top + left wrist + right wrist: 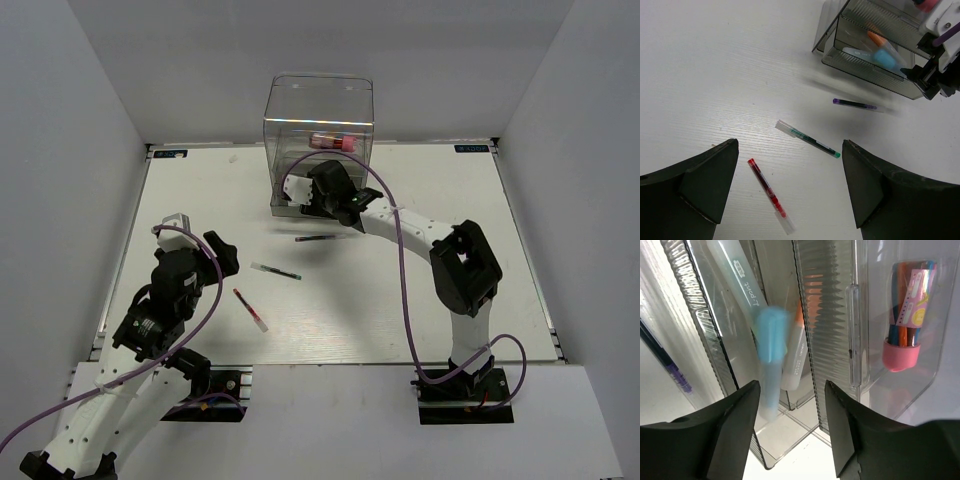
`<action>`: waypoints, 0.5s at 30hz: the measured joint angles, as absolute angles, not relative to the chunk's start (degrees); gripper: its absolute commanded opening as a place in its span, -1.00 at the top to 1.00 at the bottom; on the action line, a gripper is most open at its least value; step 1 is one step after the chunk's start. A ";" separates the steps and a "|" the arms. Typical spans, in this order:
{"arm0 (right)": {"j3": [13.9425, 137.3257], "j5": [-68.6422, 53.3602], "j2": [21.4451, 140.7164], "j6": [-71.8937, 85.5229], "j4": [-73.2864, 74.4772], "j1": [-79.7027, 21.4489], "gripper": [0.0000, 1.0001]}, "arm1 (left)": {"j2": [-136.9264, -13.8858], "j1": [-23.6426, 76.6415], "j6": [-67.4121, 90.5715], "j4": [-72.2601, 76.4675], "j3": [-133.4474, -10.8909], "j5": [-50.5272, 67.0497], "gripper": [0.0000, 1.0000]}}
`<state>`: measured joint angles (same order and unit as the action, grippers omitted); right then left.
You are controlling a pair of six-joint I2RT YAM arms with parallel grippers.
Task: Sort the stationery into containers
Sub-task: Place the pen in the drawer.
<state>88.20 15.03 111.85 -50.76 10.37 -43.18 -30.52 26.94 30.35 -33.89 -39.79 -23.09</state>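
The tall clear box (318, 110) stands at the back, its bottom grey drawer (865, 70) pulled out. My right gripper (792, 425) is open over that drawer. A blurred light blue marker (771, 360) is dropping into it, clear of my fingers, beside an orange-grey marker (799, 355) and a pale green marker (737, 275). A chunky pink tube (905, 315) sits higher in the box. My left gripper (790, 185) is open and empty above a red-white pen (767, 192). A green pen (807, 138) and a purple pen (855, 104) lie on the table.
White walls close in the table on the left, back and right. The three loose pens lie in a row between the arms in the top view: purple (322, 237), green (275, 270), red-white (250, 310). The right arm (465, 265) stretches over the right half of the table.
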 measured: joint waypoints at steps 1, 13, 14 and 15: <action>88.20 14.79 111.85 -50.52 10.37 -43.18 -0.22 | -30.52 26.94 30.35 -33.87 -39.79 -23.11 -0.88; 87.29 2.15 108.09 -46.96 13.91 -43.05 1.00 | -30.52 26.94 30.22 -33.87 -39.79 -23.11 -0.86; 87.31 -0.01 107.37 -47.00 14.87 -43.03 1.00 | -30.52 26.94 30.22 -33.89 -39.79 -23.11 -0.86; 87.33 -1.69 106.94 -47.07 15.55 -43.00 1.00 | -30.52 26.94 30.20 -33.89 -39.79 -23.11 -0.86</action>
<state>87.33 -1.69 106.94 -47.07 15.55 -43.00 -30.52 26.94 30.20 -33.89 -39.79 -23.11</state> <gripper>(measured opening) 0.006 0.932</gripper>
